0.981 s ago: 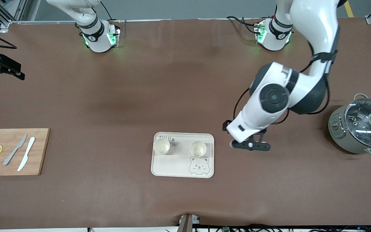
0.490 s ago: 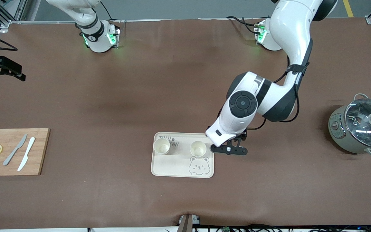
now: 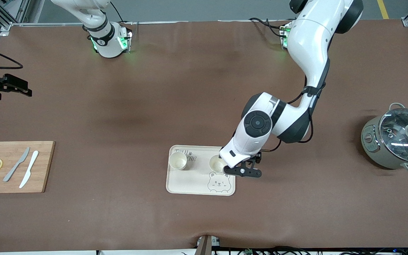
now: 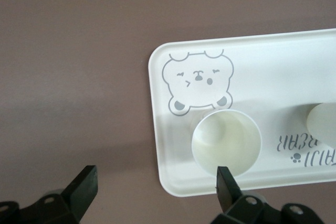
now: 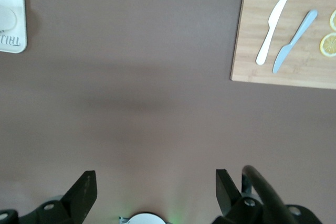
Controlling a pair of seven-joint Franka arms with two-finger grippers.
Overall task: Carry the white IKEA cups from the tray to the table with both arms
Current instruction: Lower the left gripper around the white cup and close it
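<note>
Two white IKEA cups stand upright on a cream bear-print tray [image 3: 189,181]: one [image 3: 177,160] toward the right arm's end, one [image 3: 216,164] toward the left arm's end. My left gripper [image 3: 242,172] is open and empty, well above the tray's edge beside the second cup. In the left wrist view the left gripper [image 4: 156,192] straddles the tray [image 4: 273,77] corner; one fingertip [image 4: 224,179] is at that cup's [image 4: 226,142] rim, and the other cup [image 4: 321,121] shows partly. My right gripper [image 3: 9,85] waits open and empty, raised at the right arm's end, and also shows in its wrist view [image 5: 152,190].
A wooden cutting board [image 3: 14,166] with two lemon slices, a grey knife and a white knife lies at the right arm's end, also in the right wrist view [image 5: 286,35]. A grey pot with a glass lid [image 3: 397,140] stands at the left arm's end.
My left arm has swung toward the tray; its gripper went from the bare table beside the tray to over the tray's edge next to the cup. The right gripper drifted slightly.
</note>
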